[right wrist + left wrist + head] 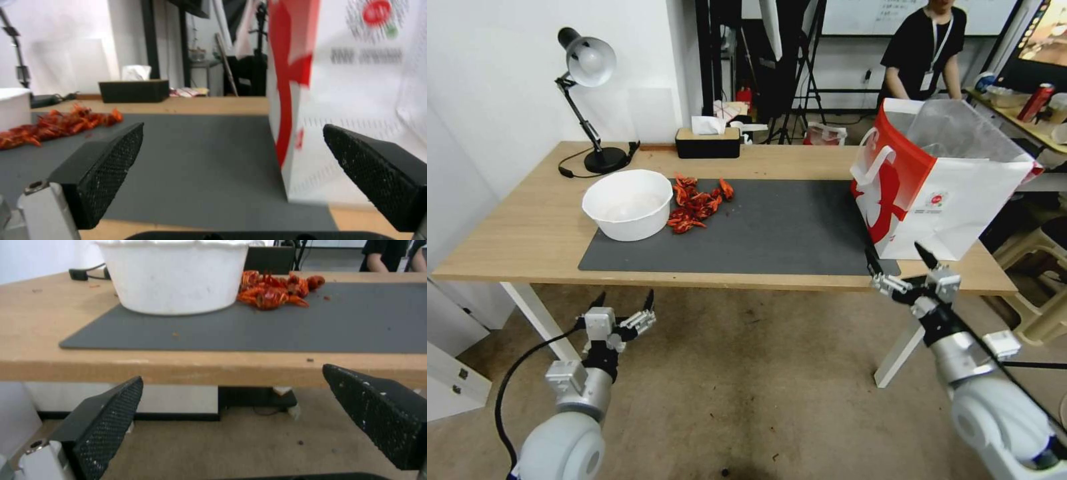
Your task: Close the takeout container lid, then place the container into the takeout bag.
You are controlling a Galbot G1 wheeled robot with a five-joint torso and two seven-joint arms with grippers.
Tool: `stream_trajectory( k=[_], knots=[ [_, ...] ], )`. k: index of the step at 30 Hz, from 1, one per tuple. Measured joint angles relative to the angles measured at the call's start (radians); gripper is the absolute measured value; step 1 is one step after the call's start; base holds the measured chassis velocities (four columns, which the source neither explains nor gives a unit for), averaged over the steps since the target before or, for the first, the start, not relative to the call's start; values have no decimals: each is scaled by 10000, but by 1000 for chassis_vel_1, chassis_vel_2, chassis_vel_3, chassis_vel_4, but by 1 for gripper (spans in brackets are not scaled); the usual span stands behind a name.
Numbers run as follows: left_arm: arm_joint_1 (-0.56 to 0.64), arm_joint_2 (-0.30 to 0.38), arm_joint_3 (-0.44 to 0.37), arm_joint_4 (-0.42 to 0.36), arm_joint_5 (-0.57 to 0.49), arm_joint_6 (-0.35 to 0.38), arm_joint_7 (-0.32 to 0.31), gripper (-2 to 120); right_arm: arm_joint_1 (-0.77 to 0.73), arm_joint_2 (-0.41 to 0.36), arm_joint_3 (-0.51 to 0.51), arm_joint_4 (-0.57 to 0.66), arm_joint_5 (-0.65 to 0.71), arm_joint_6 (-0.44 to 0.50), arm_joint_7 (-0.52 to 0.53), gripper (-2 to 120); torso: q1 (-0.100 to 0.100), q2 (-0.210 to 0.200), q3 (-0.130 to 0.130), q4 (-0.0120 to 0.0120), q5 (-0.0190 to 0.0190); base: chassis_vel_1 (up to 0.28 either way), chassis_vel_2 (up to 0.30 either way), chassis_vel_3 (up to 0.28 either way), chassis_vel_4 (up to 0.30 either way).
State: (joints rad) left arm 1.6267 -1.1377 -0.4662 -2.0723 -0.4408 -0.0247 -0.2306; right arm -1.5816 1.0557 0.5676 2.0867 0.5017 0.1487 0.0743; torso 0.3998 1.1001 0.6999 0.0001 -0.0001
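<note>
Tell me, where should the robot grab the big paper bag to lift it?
Probably the white handle looping out over the takeout bag's red face. The bag stands upright, mouth open, so the open right claw could pinch that loop from the mat side.

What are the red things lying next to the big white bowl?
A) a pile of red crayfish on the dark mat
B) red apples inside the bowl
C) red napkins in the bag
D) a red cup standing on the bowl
A: the red crayfish lie in a heap on the dark mat, right beside the white bowl, not in it, as the left wrist view shows too.
</note>
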Motion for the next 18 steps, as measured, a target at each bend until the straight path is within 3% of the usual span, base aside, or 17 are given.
stream_trajectory(
  k=[18],
  knots=[
    [-76, -156, 77, 253, 120, -521, 24, 100, -651, 726, -430, -528, -263, 353, 364, 100, 2, 0, 1, -1, 0, 0, 0, 0, 0]
  ],
)
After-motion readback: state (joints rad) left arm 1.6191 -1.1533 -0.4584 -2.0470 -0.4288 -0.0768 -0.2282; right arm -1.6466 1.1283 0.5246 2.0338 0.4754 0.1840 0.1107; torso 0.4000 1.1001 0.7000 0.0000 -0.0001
